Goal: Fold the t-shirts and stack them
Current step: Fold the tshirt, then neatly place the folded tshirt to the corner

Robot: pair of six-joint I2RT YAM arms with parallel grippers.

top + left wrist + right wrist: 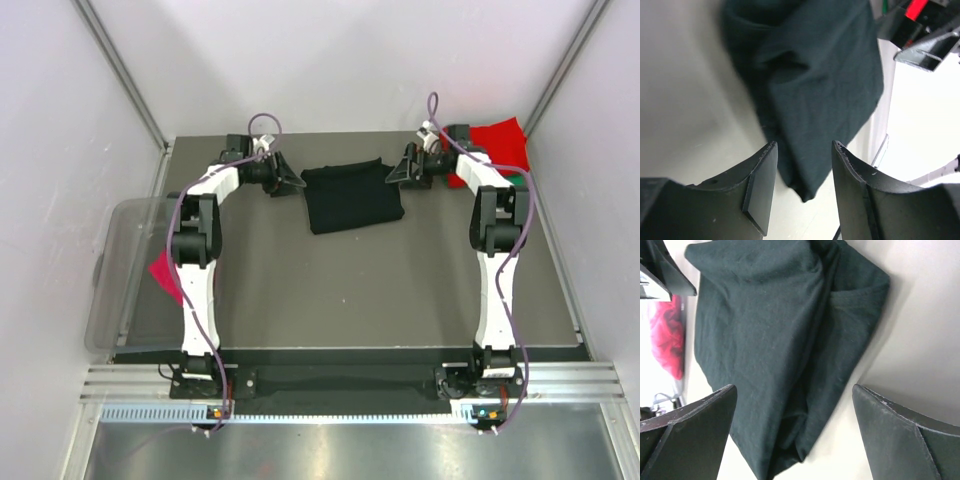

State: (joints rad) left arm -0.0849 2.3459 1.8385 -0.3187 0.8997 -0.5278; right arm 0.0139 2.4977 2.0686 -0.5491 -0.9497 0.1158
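On the dark grey table (350,290), toward its far edge, the black t-shirt (350,197) lies folded in a rough rectangle. The left gripper (293,183) and the right gripper (396,173) stand just beside its two sides, jaws apart and holding nothing, the right one wider. White walls (330,60) close the space. A red t-shirt (497,140) lies in the far right corner; a clear bin (108,300) stands at the left edge.
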